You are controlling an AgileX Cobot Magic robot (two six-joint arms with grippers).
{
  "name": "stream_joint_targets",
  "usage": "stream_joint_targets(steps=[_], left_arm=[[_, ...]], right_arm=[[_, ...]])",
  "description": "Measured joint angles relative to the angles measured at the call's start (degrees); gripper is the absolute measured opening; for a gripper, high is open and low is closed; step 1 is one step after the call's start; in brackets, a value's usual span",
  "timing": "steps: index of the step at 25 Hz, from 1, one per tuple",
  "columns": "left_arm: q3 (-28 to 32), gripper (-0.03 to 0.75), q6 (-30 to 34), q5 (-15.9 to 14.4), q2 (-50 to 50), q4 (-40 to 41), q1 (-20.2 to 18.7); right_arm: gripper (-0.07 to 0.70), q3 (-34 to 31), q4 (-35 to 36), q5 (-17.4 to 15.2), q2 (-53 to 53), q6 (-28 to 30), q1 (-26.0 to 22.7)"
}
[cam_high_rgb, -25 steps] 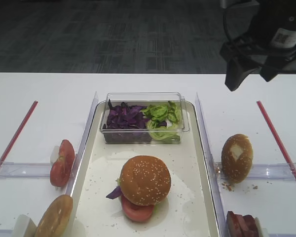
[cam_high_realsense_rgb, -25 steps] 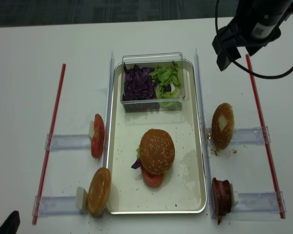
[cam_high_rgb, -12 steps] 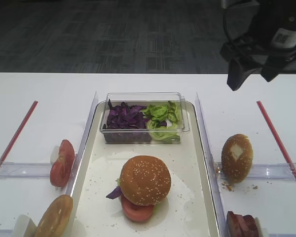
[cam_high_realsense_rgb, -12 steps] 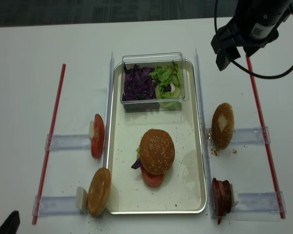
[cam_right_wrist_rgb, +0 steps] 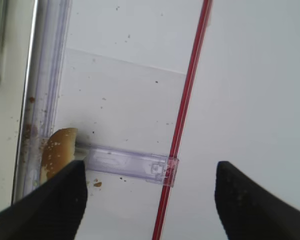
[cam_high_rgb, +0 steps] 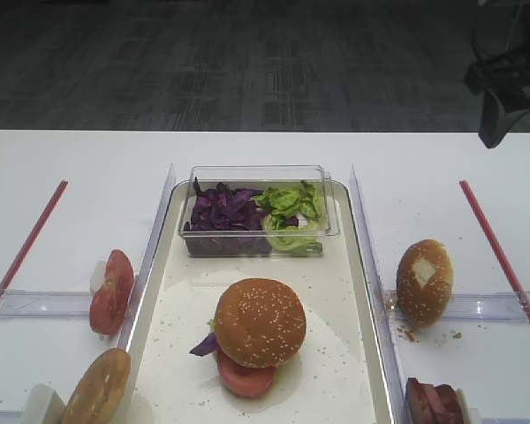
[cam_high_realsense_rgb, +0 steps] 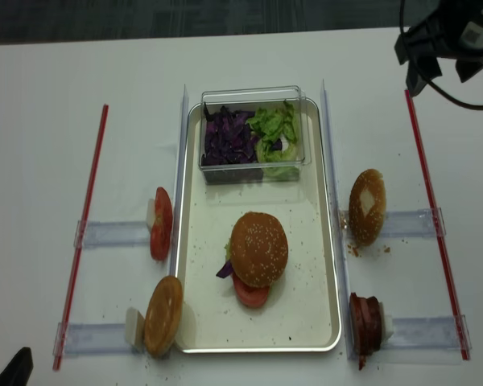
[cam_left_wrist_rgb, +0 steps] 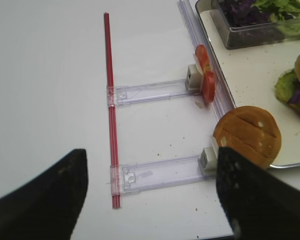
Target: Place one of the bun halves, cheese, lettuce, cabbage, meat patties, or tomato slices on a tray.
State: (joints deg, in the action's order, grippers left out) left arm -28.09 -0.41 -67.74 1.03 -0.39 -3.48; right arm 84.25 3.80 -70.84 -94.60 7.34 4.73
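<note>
1. Right gripper (cam_right_wrist_rgb: pixel 147 200): two dark fingers stand far apart at the lower corners of the right wrist view, nothing between them. Jaws released and empty.
2. Between those jaws, below them: white table (cam_right_wrist_rgb: pixel 250 75), a red strip (cam_right_wrist_rgb: pixel 185 125) running lengthwise, and a clear plastic holder (cam_right_wrist_rgb: pixel 127 164) lying crosswise.
3. Just beyond the left-hand finger's tip in that view: the edge of a sesame bun half with a white patch (cam_high_realsense_rgb: pixel 366 207), propped on edge at the holder's end, apart from the finger.
4. In the overhead view the right gripper (cam_high_realsense_rgb: pixel 423 60) hangs high at the far right corner, well apart from the tray (cam_high_realsense_rgb: pixel 306 322) and everything on it.
5. Left gripper (cam_left_wrist_rgb: pixel 150 200): dark fingers spread wide at the lower corners of the left wrist view, nothing held. Released.
6. Ahead of the left jaws: a second red strip (cam_left_wrist_rgb: pixel 110 100) and two clear holders. A smooth tan bun (cam_left_wrist_rgb: pixel 247 135) stands just beyond the right-hand finger's tip; tomato slices (cam_left_wrist_rgb: pixel 205 75) stand on edge farther ahead.
7. Bun half (cam_high_realsense_rgb: pixel 258 248), seeded dome up, sits mid-tray atop a stack; a tomato slice, a purple cabbage shred and a bit of green show under it. Well apart from both sets of jaws.
8. Clear plastic box (cam_high_realsense_rgb: pixel 253 133) at the tray's far end holds cabbage (cam_high_realsense_rgb: pixel 228 138) and lettuce (cam_high_realsense_rgb: pixel 275 133), side by side.
9. Meat patties (cam_high_realsense_rgb: pixel 365 328) stand off the tray, at its near right corner.
</note>
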Motion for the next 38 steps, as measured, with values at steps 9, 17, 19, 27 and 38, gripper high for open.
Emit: stream_joint_targets(steps=[9, 17, 19, 27, 38], left_arm=[[0.0, 0.492, 0.0, 0.0, 0.0, 0.0, 0.0], [0.0, 0.492, 0.0, 0.0, 0.0, 0.39, 0.0], [0.0, 0.492, 0.0, 0.0, 0.0, 0.0, 0.0], [0.0, 0.492, 0.0, 0.0, 0.0, 0.0, 0.0], [0.0, 0.492, 0.0, 0.0, 0.0, 0.0, 0.0]], right_arm=[[0.552, 0.0, 0.35, 0.0, 0.0, 0.92, -7.53], [0.552, 0.0, 0.71, 0.0, 0.0, 2.33, -8.48], [0.552, 0.0, 1.04, 0.0, 0.0, 2.43, -8.48], [0.552, 0.0, 1.49, 0.0, 0.0, 1.59, -8.48], [0.552, -8.58, 1.49, 0.0, 9.38, 1.47, -8.48]])
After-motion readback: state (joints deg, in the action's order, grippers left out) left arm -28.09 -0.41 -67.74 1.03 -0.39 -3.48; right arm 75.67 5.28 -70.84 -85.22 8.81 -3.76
